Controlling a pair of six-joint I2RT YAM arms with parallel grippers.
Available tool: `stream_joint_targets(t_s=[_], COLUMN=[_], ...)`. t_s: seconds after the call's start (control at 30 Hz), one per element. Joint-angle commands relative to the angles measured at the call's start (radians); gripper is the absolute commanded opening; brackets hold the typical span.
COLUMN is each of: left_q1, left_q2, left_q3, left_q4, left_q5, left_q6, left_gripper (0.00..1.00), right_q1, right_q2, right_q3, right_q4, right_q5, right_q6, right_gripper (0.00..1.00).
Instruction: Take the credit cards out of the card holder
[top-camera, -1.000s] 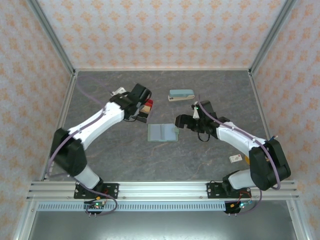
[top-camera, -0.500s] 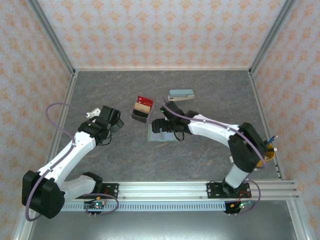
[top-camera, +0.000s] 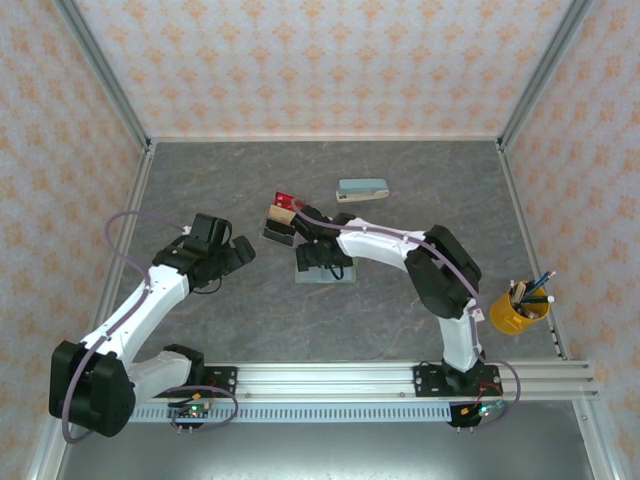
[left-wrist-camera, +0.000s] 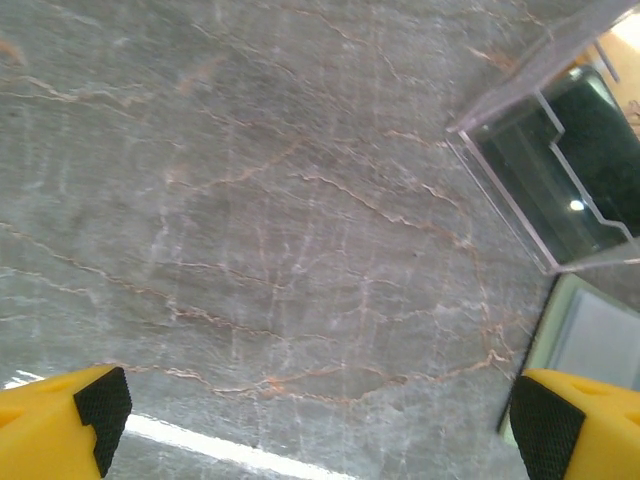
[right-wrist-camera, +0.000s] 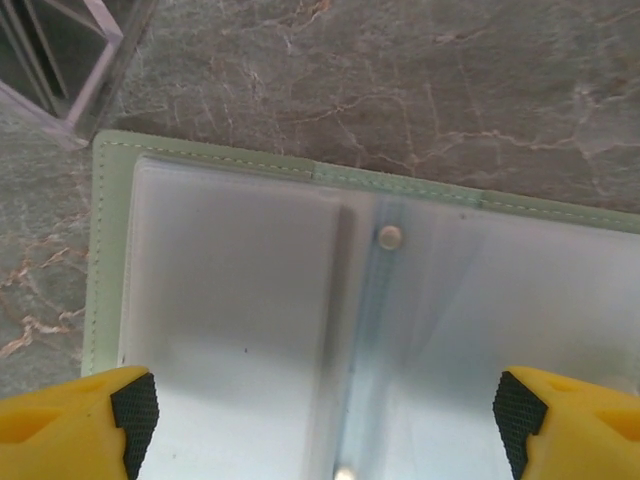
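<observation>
Left gripper (left-wrist-camera: 325, 420): jaws spread wide, empty, over bare table (left-wrist-camera: 250, 200).
Right gripper (right-wrist-camera: 320, 415): jaws apart, nothing clasped, low over card holder (right-wrist-camera: 230, 300).
Card holder: open flat, mid-table; slots seemingly empty, view blurred.
Credit cards (top-camera: 281, 215): red, tan, dark; just beside holder's far-left corner.

- The grey marbled table (top-camera: 400, 310) carries everything.
- The sage-green card holder (top-camera: 330, 277) lies open and flat near the middle.
- A small clear box (top-camera: 279, 232) sits just beyond the holder's far left corner, with red and tan credit cards (top-camera: 287, 200) in it.
- A teal stapler (top-camera: 362, 190) lies farther back, to the holder's right.
- A yellow cup (top-camera: 516, 312) of pens stands well right of the holder.
</observation>
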Motion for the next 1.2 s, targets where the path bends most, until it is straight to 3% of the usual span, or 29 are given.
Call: stream_joint_targets(t_s=[0.0, 0.23, 0.53, 0.73, 1.03, 1.17], left_q1=[0.006, 0.007, 0.004, -0.016, -0.135, -0.181], left_q2=[-0.007, 0.017, 0.079, 0.147, 0.288, 0.363], left_q3=[-0.028, -0.038, -0.065, -0.087, -0.011, 0.033], left_q4=[0.029, 0.096, 0.278, 0.399, 0.469, 0.479], left_q5=[0.082, 0.208, 0.419, 0.468, 0.467, 0.440], left_q6=[0.060, 0.063, 0.002, -0.042, -0.072, -0.085], left_gripper=[1.00, 1.00, 0.97, 0.93, 0.61, 0.47], right_q1=[0.003, 0.002, -0.031, -0.062, -0.098, -0.108], right_q2=[0.039, 0.071, 0.060, 0.014, -0.044, -0.078], right_q3=[0.046, 0.013, -0.094, -0.157, -0.206, -0.225], right_q4=[-0.111, -0.127, -0.053, 0.005, 0.098, 0.129], right_q5=[0.035, 0.070, -0.009, -0.049, -0.126, -0.142], right_q6=[0.011, -0.024, -0.027, -0.053, -0.048, -0.032], right_gripper=[0.89, 0.85, 0.65, 0.56, 0.40, 0.37])
